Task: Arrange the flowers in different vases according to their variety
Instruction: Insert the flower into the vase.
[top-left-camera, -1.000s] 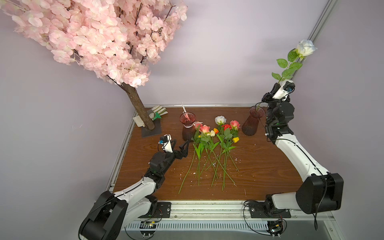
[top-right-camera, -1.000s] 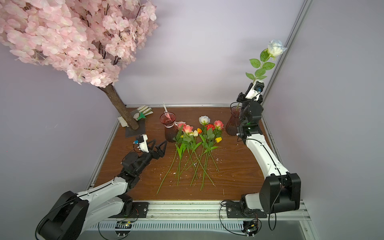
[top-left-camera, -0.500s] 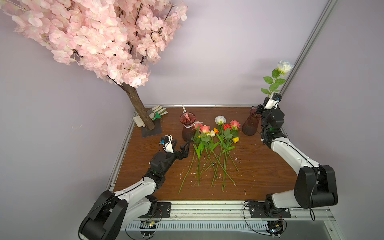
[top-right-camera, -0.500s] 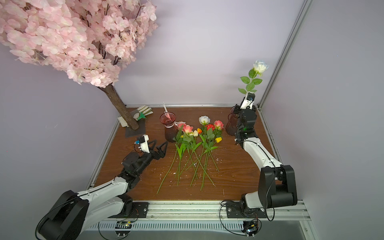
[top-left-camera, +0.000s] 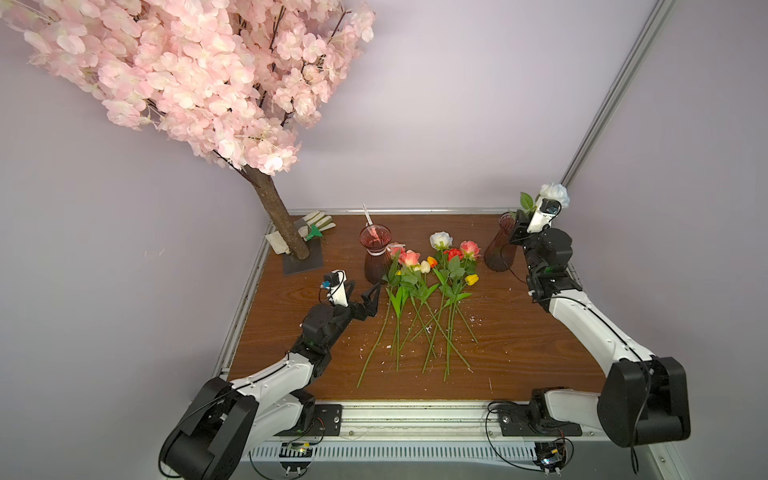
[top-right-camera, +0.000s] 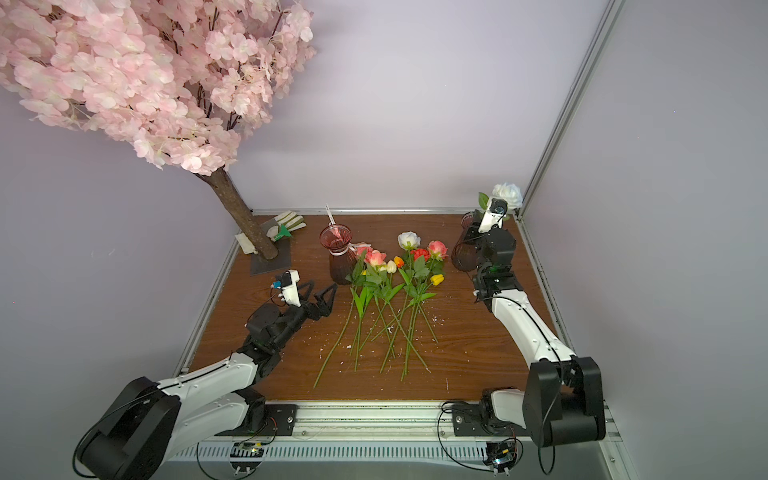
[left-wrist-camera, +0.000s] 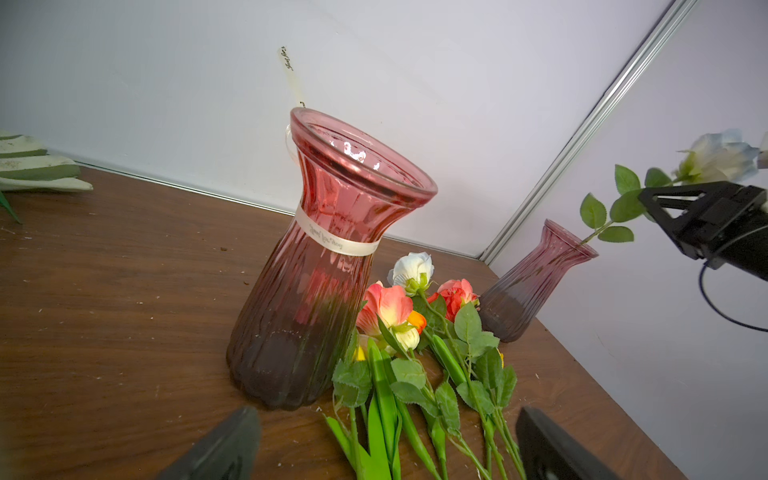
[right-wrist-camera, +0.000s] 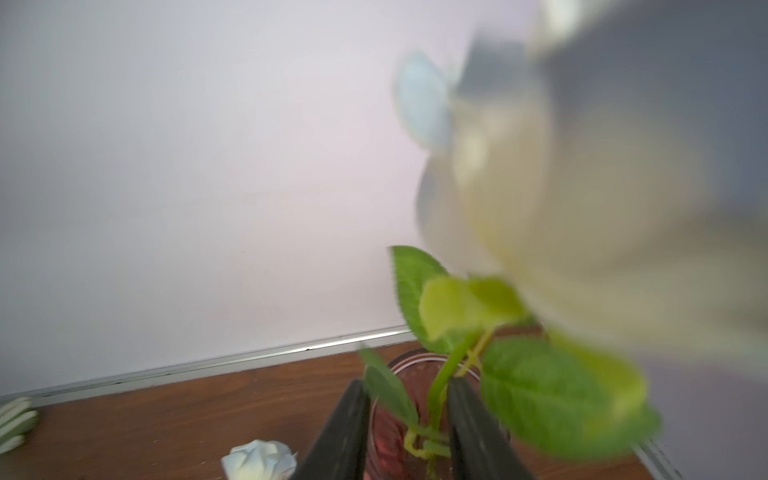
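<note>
Flowers (top-left-camera: 428, 299) with long green stems lie side by side in the middle of a dark wooden bench (top-left-camera: 519, 332), blooms toward the back wall: coral-pink, red and white roses mixed with small yellow, orange and cream tulip buds. Just beside their heads, on the robot's left, stands an upright reddish-purple ribbed ribboned vase (top-left-camera: 376, 253), a pale ribbon (left-wrist-camera: 336, 243) tied at its narrow neck. A second, plain vase (top-left-camera: 500, 245) of the same colour stands near the back right corner. A white rose (top-left-camera: 553, 193) has its stem down in this plain vase, bloom and leaves leaning out toward the corner. The right claw (right-wrist-camera: 406, 384) sits over the vase mouth with its fingers parted, the rose stem passing between them and lying close to one finger. The left claw (top-left-camera: 365, 291) hangs low above the bench, spread wide and holding nothing, pointed at the ribboned vase and the flower heads. At the back left stands a pink blossom tree (top-left-camera: 187, 75) with gloves (top-left-camera: 318, 222) lying by its trunk.
</note>
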